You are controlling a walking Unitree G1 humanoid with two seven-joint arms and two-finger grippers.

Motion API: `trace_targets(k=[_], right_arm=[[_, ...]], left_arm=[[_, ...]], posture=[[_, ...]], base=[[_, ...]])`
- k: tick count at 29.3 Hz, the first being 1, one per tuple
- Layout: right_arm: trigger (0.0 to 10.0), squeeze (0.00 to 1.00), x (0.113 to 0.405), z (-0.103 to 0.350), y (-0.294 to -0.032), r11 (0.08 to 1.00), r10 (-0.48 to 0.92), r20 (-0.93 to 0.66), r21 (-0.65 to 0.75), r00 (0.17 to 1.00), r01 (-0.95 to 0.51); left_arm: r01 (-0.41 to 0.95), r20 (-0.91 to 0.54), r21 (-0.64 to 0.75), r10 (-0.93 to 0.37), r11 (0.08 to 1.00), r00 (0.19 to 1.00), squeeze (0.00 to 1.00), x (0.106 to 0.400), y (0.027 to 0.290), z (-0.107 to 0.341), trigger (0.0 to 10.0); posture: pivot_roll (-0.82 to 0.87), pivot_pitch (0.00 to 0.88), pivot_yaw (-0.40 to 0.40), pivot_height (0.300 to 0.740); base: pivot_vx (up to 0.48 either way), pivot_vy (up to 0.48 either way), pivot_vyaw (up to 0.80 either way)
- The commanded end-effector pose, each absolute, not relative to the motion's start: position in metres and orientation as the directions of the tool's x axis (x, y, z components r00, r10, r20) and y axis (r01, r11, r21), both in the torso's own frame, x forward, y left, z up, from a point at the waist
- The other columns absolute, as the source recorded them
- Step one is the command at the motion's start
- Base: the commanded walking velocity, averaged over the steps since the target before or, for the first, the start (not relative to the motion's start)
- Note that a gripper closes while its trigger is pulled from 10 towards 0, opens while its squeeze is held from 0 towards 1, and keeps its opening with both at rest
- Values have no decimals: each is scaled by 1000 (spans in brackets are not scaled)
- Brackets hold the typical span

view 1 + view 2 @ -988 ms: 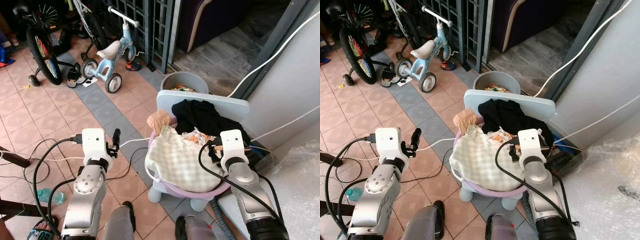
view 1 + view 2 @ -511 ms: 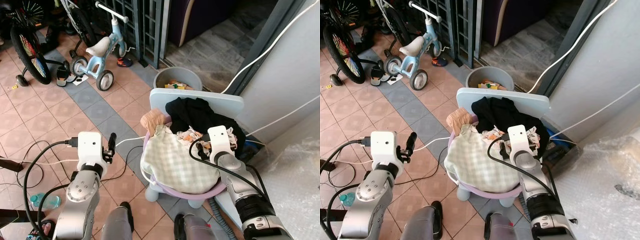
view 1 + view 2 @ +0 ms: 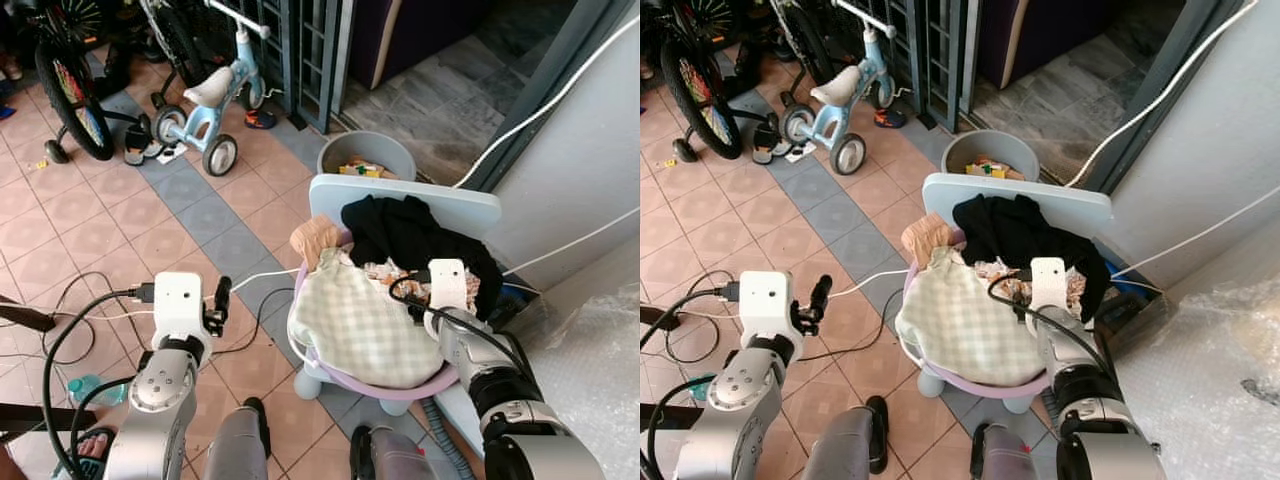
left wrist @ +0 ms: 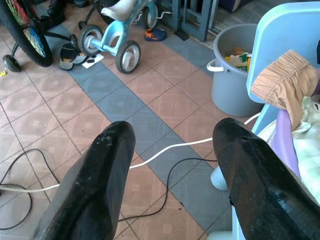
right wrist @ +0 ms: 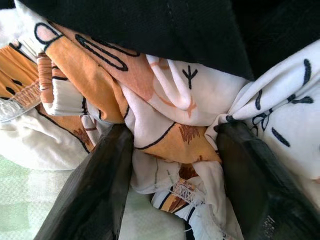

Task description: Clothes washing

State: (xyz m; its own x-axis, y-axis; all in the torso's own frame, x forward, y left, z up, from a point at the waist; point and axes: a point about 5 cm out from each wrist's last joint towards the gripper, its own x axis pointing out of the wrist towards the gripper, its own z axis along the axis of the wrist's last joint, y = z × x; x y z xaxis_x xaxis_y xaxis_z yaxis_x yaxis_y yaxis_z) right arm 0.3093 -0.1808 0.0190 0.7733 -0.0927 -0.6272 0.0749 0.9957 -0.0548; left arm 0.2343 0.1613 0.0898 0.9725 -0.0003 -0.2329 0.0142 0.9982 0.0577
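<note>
A purple laundry basket (image 3: 421, 383) sits on a pale blue child's chair (image 3: 404, 200). It is heaped with a pale green checked cloth (image 3: 360, 325), a black garment (image 3: 410, 232), a tan garment (image 3: 316, 240) and a white-and-orange patterned garment (image 5: 165, 105). My right gripper (image 5: 175, 131) is open, pushed into the heap under the black garment, its fingers (image 5: 112, 165) either side of a fold of the patterned garment. My left gripper (image 4: 172, 135) is open with nothing between its fingers, over the tiled floor left of the basket.
A grey bucket (image 3: 366, 160) stands just behind the chair. A child's blue trike (image 3: 212, 108) and a bicycle (image 3: 70, 100) stand far left. Cables (image 3: 95, 300) trail over the floor by my left arm. A wall (image 3: 590, 170) and plastic wrap (image 3: 600, 350) close the right side.
The whole view has swayed with my body. My right gripper has reached further down into the clothes. The left arm has kept its pose.
</note>
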Motion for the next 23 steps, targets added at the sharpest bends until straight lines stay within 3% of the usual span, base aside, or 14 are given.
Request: trace_targets(k=[1, 23], right_arm=[[0, 0, 299, 6, -184, 993, -109, -676, -46, 729, 105], [0, 0, 319, 26, -169, 993, -21, -536, 89, 844, 81]], left_arm=[[18, -256, 65, -1, 998, 967, 0, 233, 161, 86, 10000], [-11, -251, 44, 22, 999, 968, 0, 241, 159, 87, 10000]], posture=[[147, 229, -10, 740], [135, 234, -38, 740]], base=[[0, 0, 0], [0, 0, 0]])
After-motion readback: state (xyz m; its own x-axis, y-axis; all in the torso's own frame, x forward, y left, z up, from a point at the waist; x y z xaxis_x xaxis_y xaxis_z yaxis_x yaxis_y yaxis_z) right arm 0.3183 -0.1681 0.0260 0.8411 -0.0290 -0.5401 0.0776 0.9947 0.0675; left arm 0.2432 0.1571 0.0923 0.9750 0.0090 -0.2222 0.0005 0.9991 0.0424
